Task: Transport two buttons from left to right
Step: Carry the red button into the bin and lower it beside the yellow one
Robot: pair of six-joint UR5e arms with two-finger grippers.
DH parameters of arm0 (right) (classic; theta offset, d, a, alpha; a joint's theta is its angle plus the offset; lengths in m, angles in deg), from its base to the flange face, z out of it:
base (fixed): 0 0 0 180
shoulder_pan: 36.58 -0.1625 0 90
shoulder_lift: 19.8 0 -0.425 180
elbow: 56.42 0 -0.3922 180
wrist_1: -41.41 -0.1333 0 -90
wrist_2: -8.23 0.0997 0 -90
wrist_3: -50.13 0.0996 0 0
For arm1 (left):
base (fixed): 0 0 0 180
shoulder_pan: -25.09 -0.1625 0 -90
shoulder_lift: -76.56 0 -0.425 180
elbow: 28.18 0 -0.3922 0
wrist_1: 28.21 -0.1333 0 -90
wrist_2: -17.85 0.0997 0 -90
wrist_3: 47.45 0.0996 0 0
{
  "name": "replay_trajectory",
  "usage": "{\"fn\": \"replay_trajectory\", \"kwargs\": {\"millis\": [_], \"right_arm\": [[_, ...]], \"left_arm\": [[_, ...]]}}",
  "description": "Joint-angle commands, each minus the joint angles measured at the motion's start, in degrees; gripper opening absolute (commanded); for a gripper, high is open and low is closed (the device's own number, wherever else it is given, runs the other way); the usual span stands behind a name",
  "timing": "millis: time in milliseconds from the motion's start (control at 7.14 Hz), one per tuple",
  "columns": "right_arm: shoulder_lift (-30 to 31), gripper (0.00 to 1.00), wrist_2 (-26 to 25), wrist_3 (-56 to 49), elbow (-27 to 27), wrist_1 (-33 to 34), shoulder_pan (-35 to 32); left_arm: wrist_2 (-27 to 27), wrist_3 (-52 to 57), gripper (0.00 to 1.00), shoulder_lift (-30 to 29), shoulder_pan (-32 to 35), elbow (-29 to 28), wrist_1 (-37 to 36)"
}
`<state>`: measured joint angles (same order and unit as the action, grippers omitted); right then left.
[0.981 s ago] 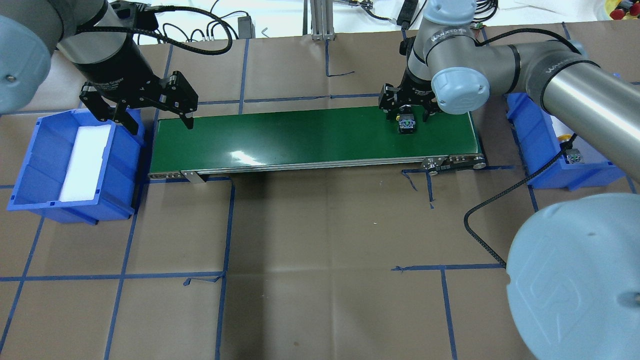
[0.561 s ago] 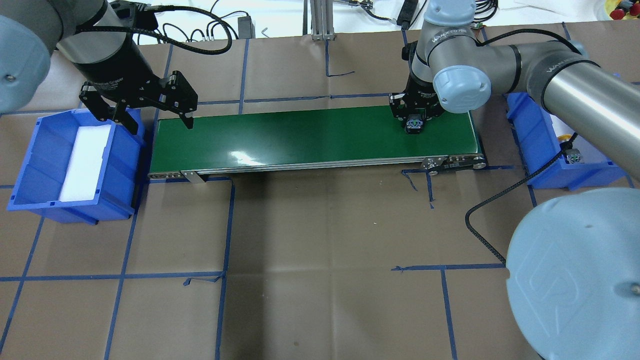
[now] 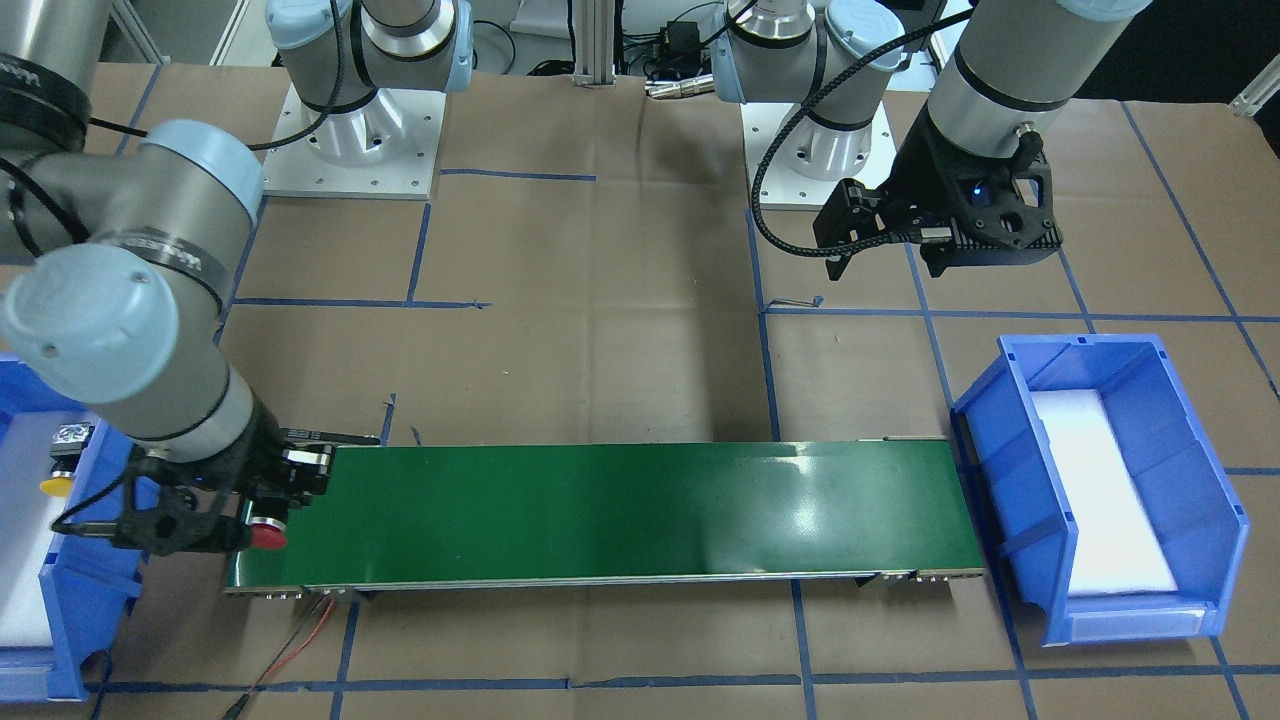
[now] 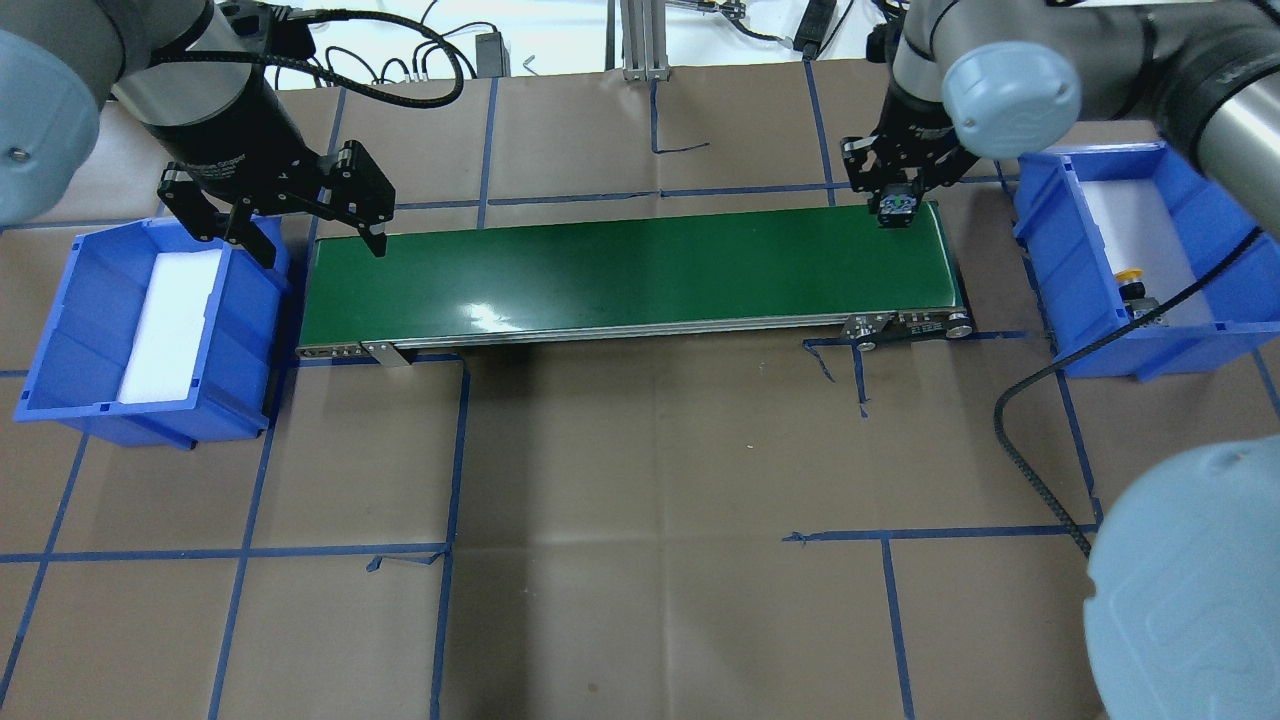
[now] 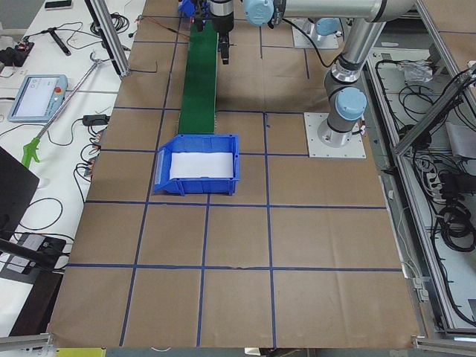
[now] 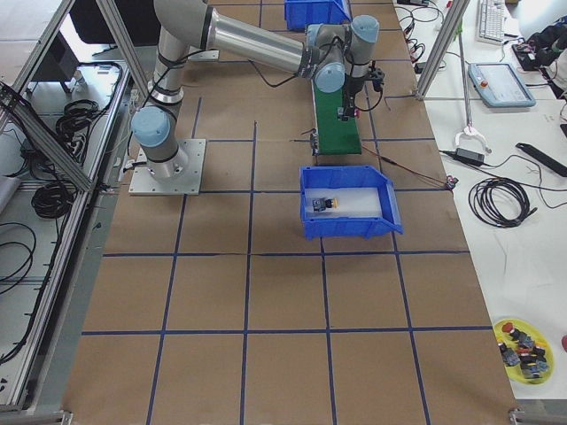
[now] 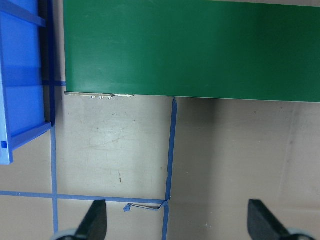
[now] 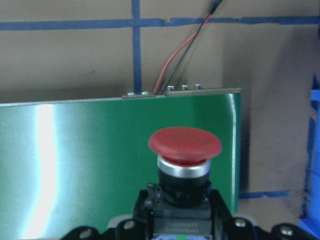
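My right gripper (image 4: 897, 200) is clamped on the red button (image 8: 185, 142), fingers on its black body, and the cap sticks out over the right end of the green belt (image 4: 620, 265). I can't tell whether it's clear of the belt. The yellow button (image 4: 1130, 275) lies in the right blue bin (image 4: 1150, 355), on the white pad, well apart from my grip. On the other side, my left gripper (image 4: 322, 245) hangs wide and holds nothing. It sits high above the bare table on my side of the belt, just beside the left blue bin (image 4: 60, 330).
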<state>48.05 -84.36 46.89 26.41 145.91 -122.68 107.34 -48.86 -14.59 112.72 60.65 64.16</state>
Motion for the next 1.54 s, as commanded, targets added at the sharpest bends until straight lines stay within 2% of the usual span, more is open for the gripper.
{"fn": "replay_trajectory", "kwargs": {"millis": [0, 140, 280, 420, 561, 1402], "right_arm": [[4.21, 0.05, 0.39, -19.23, -1.96, -2.56, 11.85], [3.18, 0.05, 0.83, -26.39, -2.66, -1.77, 18.18], [2.04, 0.05, 2.66, -28.98, -2.67, -1.07, 21.9], [-0.67, 0.05, 3.72, -30.66, -2.76, 3.03, 23.24], [-2.61, 0.05, 3.82, -32.42, -2.67, 6.9, 23.34], [-10.71, 0.05, 3.82, -32.7, -1.88, 8.43, 23.52]], "left_arm": [[-0.02, 0.0, 1.0, -0.07, 0.0, -0.07, 0.0], [0.07, 0.0, 1.0, -0.07, 0.0, -0.07, 0.0], [0.07, 0.0, 1.0, 0.01, 0.0, -0.07, 0.0], [0.07, 0.0, 1.0, -0.07, 0.0, -0.07, 0.0], [0.07, 0.0, 1.0, -0.16, 0.0, -0.15, 0.0], [0.07, 0.0, 1.0, -0.16, 0.0, -0.15, 0.0]]}}
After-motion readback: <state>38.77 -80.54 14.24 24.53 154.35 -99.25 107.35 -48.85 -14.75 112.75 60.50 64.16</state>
